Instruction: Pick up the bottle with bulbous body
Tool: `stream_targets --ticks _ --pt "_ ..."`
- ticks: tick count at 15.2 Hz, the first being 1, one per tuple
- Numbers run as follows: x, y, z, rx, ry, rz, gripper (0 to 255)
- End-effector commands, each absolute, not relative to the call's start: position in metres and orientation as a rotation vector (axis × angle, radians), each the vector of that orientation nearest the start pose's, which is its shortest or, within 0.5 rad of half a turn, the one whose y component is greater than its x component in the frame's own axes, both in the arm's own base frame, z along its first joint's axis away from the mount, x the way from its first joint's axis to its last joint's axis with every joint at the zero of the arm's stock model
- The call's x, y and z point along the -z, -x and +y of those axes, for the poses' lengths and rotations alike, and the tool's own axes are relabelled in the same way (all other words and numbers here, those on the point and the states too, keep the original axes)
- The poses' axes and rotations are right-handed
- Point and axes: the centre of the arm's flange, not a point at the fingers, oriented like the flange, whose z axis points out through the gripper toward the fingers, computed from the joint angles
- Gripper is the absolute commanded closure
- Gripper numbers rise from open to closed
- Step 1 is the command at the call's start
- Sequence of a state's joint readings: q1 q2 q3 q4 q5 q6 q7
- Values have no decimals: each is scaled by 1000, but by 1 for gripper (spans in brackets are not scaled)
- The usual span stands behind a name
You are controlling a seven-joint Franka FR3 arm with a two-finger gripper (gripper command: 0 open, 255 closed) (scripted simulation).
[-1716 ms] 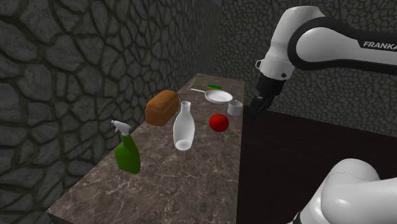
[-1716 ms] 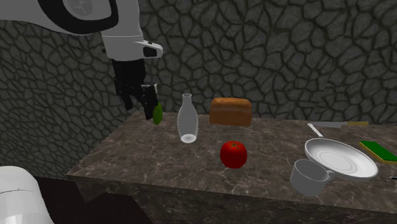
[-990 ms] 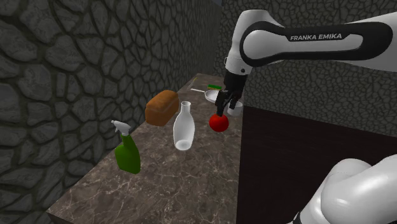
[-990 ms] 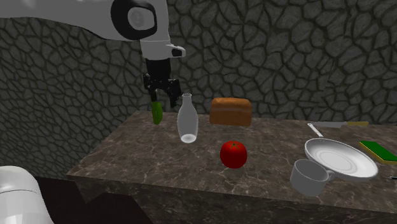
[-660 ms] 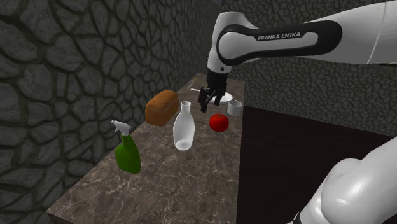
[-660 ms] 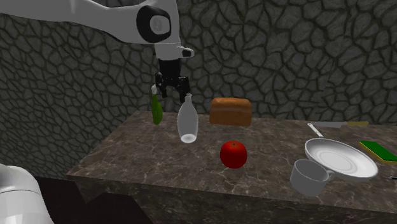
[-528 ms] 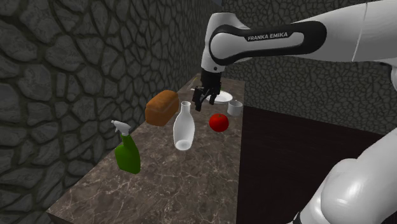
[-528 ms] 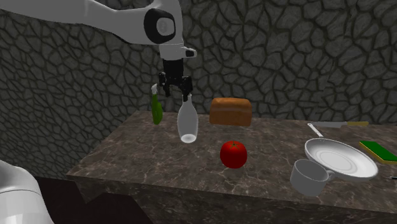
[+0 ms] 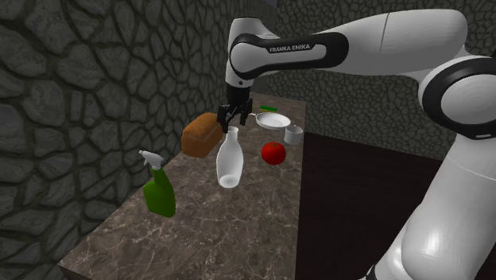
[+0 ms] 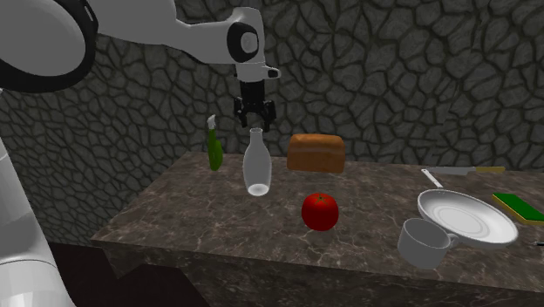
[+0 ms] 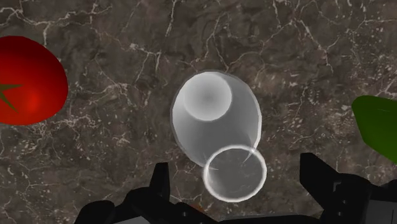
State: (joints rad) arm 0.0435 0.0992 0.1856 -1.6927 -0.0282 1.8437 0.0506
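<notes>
A pale, see-through bottle point(image 9: 229, 160) with a bulbous body and a narrow neck stands upright on the dark marble counter point(image 9: 238, 215). In the second exterior view the bottle point(image 10: 256, 166) sits near the counter's middle. My black gripper point(image 9: 230, 119) hangs straight over its mouth, pointing down, fingers apart and touching nothing. The gripper point(image 10: 254, 117) is just above the neck's rim. From the wrist, the bottle point(image 11: 213, 118) is seen from above, its round mouth lying between the two fingers point(image 11: 160, 181) of the open gripper point(image 11: 238, 181).
A green spray bottle point(image 9: 160, 188) stands nearer the counter's front end. A brown loaf point(image 9: 201, 133) lies by the stone wall, a red tomato point(image 9: 273, 153) beside the bottle. A white cup point(image 10: 425, 242), a white pan point(image 10: 466, 215) and a green sponge point(image 10: 516, 205) lie farther along.
The arm swung in from beside the counter, past the tomato, to a spot right over the bottle's neck. The fingers stayed apart; nothing on the counter moved.
</notes>
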Motion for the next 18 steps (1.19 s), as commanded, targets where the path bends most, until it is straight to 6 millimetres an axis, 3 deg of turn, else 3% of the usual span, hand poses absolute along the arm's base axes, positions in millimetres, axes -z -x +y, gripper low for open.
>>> stream_targets --ticks 1,6,8,9,18 --pt "-525 -587 131 86 3129 -289 0" --pt "-496 -587 131 86 3129 -289 0" --pt "-496 -587 131 86 3129 -289 0" --pt "-495 -587 130 86 3129 -289 255" --pt "-496 -587 131 86 3129 -289 255"
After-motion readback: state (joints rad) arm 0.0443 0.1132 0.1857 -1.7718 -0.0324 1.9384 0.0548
